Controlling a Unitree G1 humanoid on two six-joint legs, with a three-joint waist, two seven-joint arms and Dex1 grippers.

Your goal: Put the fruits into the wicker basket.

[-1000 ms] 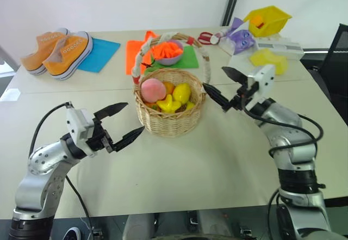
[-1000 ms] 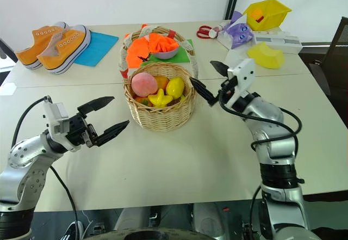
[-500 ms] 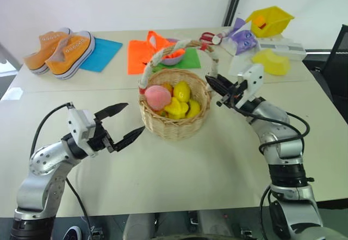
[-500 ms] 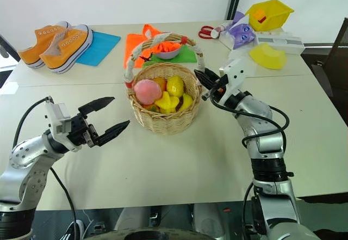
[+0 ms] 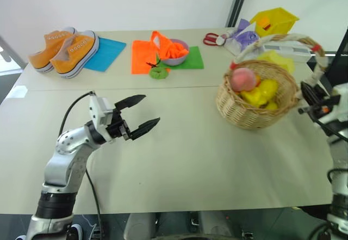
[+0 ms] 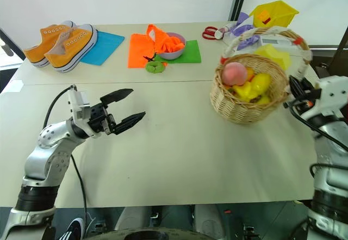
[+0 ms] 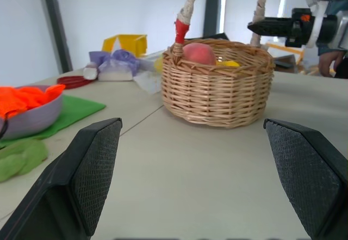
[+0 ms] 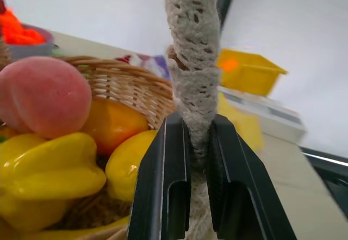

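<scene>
— Now, where is the wicker basket [image 5: 255, 101] found?

— It is seen at the right side of the surface [image 5: 185, 142], tilted a little, with its white-wrapped handle [image 8: 191, 44] pinched between the fingers [image 8: 163, 180] of the right gripper [image 6: 296, 94] – they are shut tight on the wrap, as is shown plainly in the right wrist view

— And the fruits?

— They are all held inside the basket. The pink-orange peach [image 5: 243, 79] is set at the basket's left, and the yellow starfruit [image 8: 46, 166] is lying below it, touching it; other yellow and orange pieces are packed beside them

— How is the left gripper [image 5: 144, 115] placed?

— It is held above the bare middle of the surface, well apart from the basket, with its fingers [image 7: 89, 169] spread wide and nothing between them. The basket is framed between those fingers in the left wrist view

— What else is laid out?

— At the far left a pair of orange sneakers [image 5: 65, 45] is rested partly on a blue mat [image 5: 106, 53]. Further right an orange cloth [image 5: 147, 55] is spread, and a purple bowl [image 6: 174, 47] with orange contents is set on a green mat [image 5: 190, 60]; a small green item [image 5: 158, 73] is lying just in front. Behind the basket a yellow bin [image 5: 274, 21], red scissors [image 5: 212, 38] and a purple object [image 5: 242, 33] are gathered
</scene>
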